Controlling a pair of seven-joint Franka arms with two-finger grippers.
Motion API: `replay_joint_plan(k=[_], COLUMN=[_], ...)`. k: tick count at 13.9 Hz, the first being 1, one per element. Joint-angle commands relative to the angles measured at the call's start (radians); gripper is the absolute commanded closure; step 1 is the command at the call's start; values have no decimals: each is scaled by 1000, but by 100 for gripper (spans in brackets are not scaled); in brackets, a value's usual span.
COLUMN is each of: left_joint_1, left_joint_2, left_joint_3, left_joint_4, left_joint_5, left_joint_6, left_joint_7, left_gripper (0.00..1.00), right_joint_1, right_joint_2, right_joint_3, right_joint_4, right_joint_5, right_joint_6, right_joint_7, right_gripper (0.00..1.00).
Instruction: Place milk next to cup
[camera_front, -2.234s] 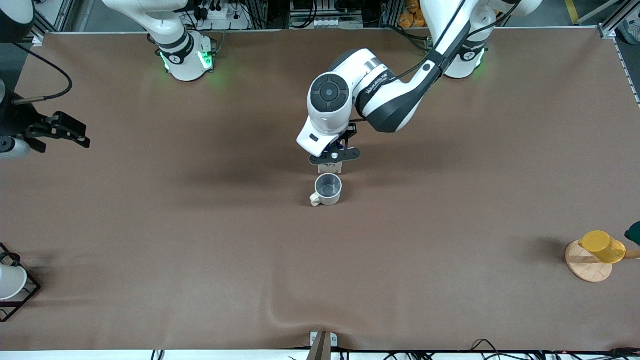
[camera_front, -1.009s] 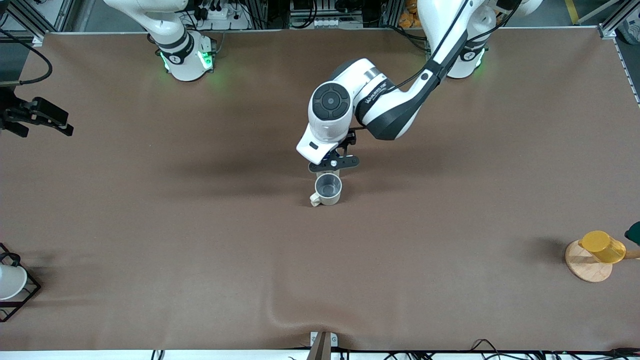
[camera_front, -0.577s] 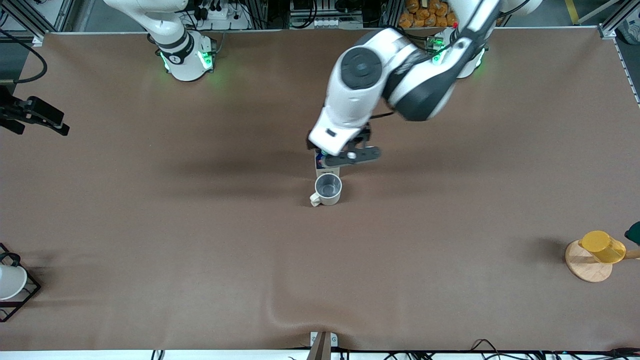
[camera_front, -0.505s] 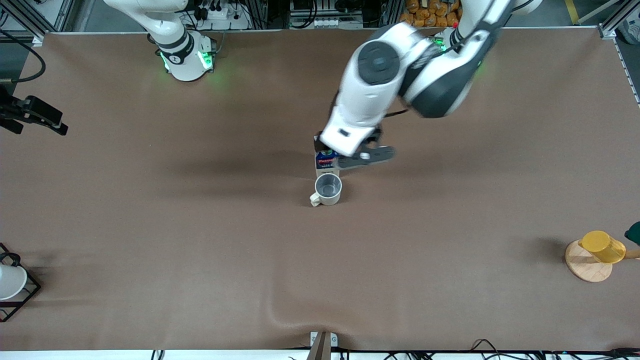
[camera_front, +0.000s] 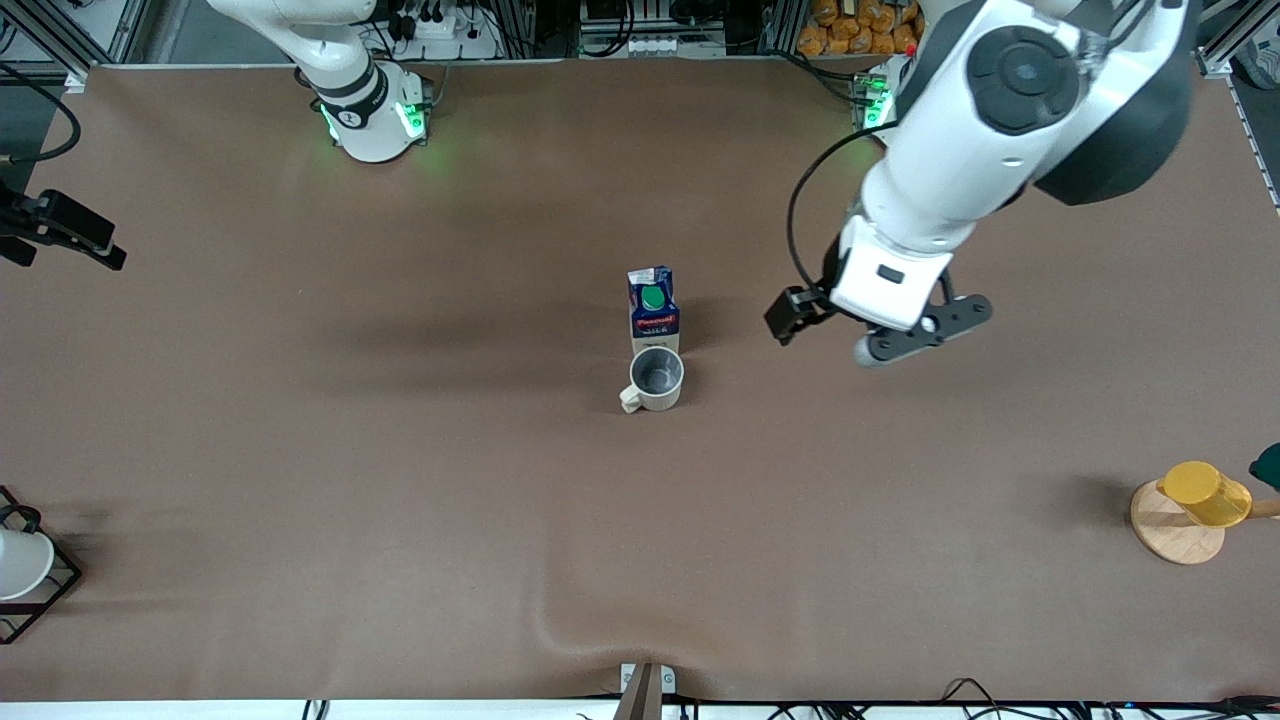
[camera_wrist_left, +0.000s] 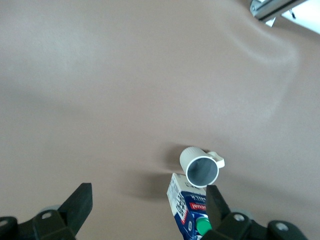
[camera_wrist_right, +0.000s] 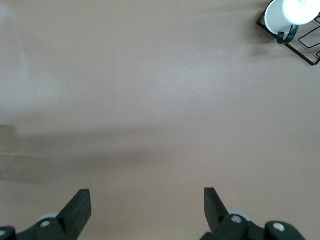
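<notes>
The milk (camera_front: 653, 304), a dark blue and white carton with a green cap, stands upright on the brown table. It is right beside the cup (camera_front: 657, 379), on the side farther from the front camera. The grey-beige cup stands upright with its handle toward the right arm's end. My left gripper (camera_front: 850, 325) is open and empty, up in the air over bare table toward the left arm's end from the milk. The left wrist view shows the milk (camera_wrist_left: 192, 210) and the cup (camera_wrist_left: 201, 167) next to one finger (camera_wrist_left: 217, 210). My right gripper (camera_front: 60, 228) is open and waits over the right arm's end.
A yellow cup (camera_front: 1205, 493) hangs on a wooden mug tree with a round base at the left arm's end. A white cup (camera_front: 20, 562) sits in a black wire rack (camera_front: 45, 600) at the right arm's end, also in the right wrist view (camera_wrist_right: 292, 12). The cloth has a wrinkle (camera_front: 560, 630).
My left gripper let go of the milk, rose and swung toward the left arm's end. The milk now stands alone beside the cup. The right gripper drew back slightly.
</notes>
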Motion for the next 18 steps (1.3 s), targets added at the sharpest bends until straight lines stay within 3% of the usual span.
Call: replay_joint_plan(k=[1, 4, 13, 18], left_joint_1=[83, 160, 272, 249], left_joint_2=[-67, -86, -170, -285], left_joint_3=[-8, -8, -10, 70], left_joint_4=[-27, -24, -41, -171], left_joint_5=[27, 26, 26, 13], left_joint_6=[-15, -71, -228, -211], left_joint_7=[110, 291, 545, 653], left_gripper=[0, 0, 0, 0], right_joint_1=[0, 1, 1, 3], right_joint_2=[-4, -2, 5, 5], right_joint_3=[8, 8, 11, 11], right_joint_4=[9, 8, 9, 9], right_joint_5=[-6, -6, 9, 8], right_joint_6=[-14, -16, -11, -16], right_joint_7=[16, 16, 17, 16], right_gripper=[0, 0, 0, 0])
